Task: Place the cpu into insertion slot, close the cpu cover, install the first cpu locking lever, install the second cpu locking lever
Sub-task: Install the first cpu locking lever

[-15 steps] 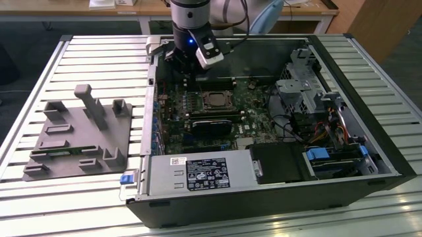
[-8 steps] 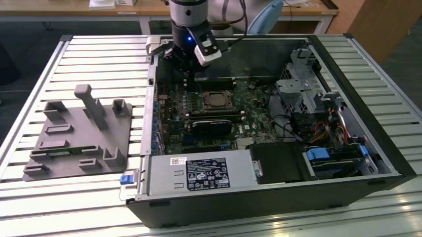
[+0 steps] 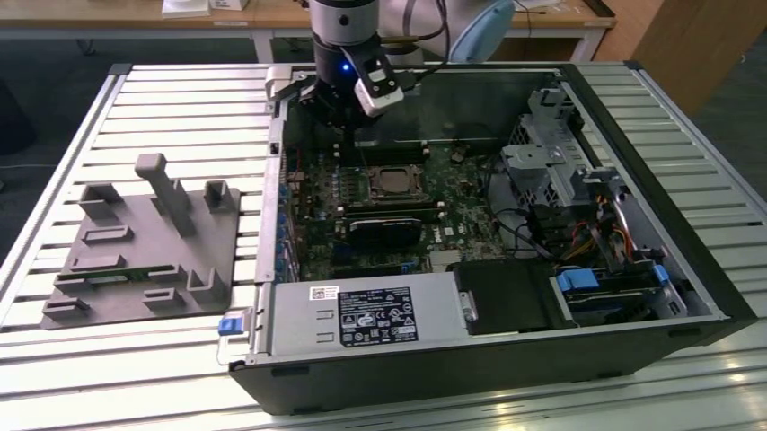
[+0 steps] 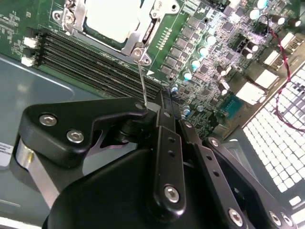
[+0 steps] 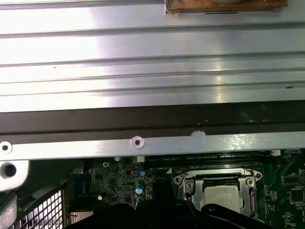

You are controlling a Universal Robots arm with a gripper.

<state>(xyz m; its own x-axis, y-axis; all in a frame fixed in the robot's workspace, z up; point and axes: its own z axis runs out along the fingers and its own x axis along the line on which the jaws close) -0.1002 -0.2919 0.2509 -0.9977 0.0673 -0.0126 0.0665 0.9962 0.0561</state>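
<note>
The cpu (image 3: 391, 182) (image 4: 112, 19) (image 5: 224, 196), a silver-grey square, lies in the insertion slot (image 5: 209, 180) on the green motherboard inside the open computer case. The cpu cover (image 4: 139, 42) (image 5: 189, 183), a silver frame, lies flat around the chip. A thin wire locking lever (image 4: 142, 81) rises from the socket's corner up to my gripper (image 3: 348, 124) (image 4: 148, 107). The gripper hangs just beyond the socket, near the case's far wall, and its black fingers are shut beside the lever's free end.
Long black memory slots (image 4: 86, 55) run beside the socket. A drive cage (image 3: 551, 162) and cables fill the exterior view's right. The power supply (image 3: 359, 314) sits at the front. A grey fixture block (image 3: 144, 242) rests on the slatted table (image 3: 120, 359) at the left.
</note>
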